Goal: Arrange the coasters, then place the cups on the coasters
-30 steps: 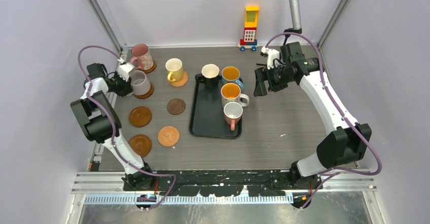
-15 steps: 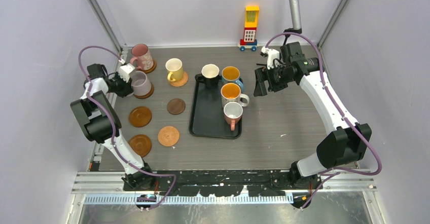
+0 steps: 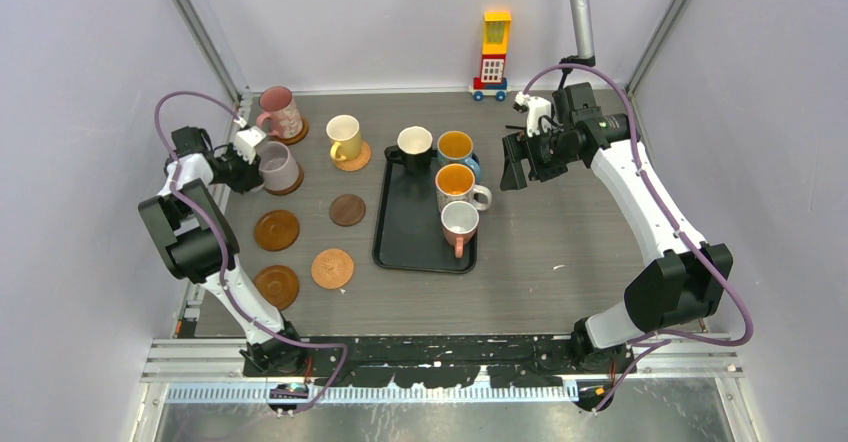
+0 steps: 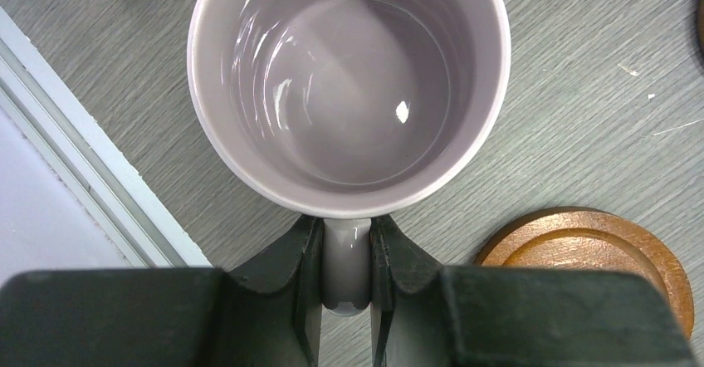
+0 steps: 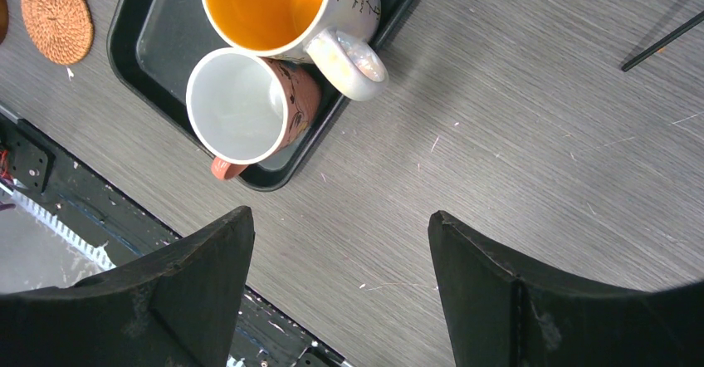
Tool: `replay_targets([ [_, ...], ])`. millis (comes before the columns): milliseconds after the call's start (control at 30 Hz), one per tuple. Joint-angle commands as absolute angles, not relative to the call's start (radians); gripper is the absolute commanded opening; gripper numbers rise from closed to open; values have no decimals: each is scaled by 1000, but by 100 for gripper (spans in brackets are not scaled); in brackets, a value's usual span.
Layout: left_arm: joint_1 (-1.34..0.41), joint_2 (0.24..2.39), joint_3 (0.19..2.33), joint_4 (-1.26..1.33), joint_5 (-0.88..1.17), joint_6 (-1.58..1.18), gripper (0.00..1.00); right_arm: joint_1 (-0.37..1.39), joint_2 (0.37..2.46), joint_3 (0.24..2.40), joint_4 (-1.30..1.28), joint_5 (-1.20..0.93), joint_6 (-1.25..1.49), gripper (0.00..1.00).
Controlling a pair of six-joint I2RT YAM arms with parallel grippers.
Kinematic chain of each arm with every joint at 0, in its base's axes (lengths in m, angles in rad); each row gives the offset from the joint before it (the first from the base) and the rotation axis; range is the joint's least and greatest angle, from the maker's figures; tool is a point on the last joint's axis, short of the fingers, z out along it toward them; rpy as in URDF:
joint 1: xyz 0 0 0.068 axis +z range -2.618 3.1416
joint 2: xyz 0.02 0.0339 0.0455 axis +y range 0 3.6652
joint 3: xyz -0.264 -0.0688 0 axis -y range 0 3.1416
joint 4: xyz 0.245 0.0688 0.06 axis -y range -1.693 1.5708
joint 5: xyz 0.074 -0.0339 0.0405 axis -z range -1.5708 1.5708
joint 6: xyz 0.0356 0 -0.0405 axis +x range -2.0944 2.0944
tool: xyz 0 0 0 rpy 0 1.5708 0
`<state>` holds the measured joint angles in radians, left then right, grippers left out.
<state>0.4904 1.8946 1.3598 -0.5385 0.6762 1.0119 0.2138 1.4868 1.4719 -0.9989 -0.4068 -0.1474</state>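
Note:
My left gripper (image 4: 346,255) is shut on the handle of the lilac cup (image 4: 349,85), at the table's left (image 3: 277,164). A brown coaster (image 4: 594,247) lies under the cup; I cannot tell whether they touch. The pink cup (image 3: 281,112) and the pale yellow cup (image 3: 344,137) each stand on a coaster. Several bare coasters (image 3: 276,230) lie in front of them. Black (image 3: 413,147), blue (image 3: 456,149), white-patterned (image 5: 274,6) and salmon (image 5: 245,105) cups stand on the black tray (image 3: 410,232). My right gripper (image 5: 340,234) hangs open and empty over the table, right of the tray.
A yellow-red toy block tower (image 3: 493,57) stands at the back edge, with a grey pole (image 3: 578,12) to its right. A metal rail (image 4: 75,159) runs along the table's left edge close to the lilac cup. Walls close in both sides.

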Motion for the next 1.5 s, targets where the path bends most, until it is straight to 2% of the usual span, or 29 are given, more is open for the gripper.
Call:
replay_targets([
  [0, 504, 1856, 1395, -567, 701, 1046, 15, 211, 1451, 1483, -991, -421, -146, 81],
  [33, 504, 1859, 1399, -571, 697, 1043, 24, 212, 1451, 1481, -991, -422, -146, 81],
  [100, 504, 1860, 1405, -574, 688, 1037, 35, 211, 1451, 1479, -991, -424, -145, 81],
  [533, 510, 1761, 1445, -615, 667, 926, 54, 211, 1449, 1490, -985, -432, -152, 81],
  [633, 510, 1699, 1450, -585, 646, 831, 73, 212, 1445, 1489, -982, -433, -155, 81],
  [833, 472, 1629, 1563, -674, 622, 671, 89, 211, 1448, 1494, -970, -439, -162, 82],
  [1000, 342, 1565, 1614, -754, 587, 577, 92, 210, 1454, 1491, -957, -450, -161, 82],
  [1167, 113, 1559, 1634, -855, 580, 675, 93, 210, 1446, 1482, -954, -451, -165, 82],
  [1300, -51, 1637, 1674, -890, 576, 729, 92, 210, 1433, 1474, -953, -443, -165, 82],
  [1467, -185, 1813, 1804, -959, 528, 803, 85, 210, 1404, 1456, -949, -432, -165, 82],
])
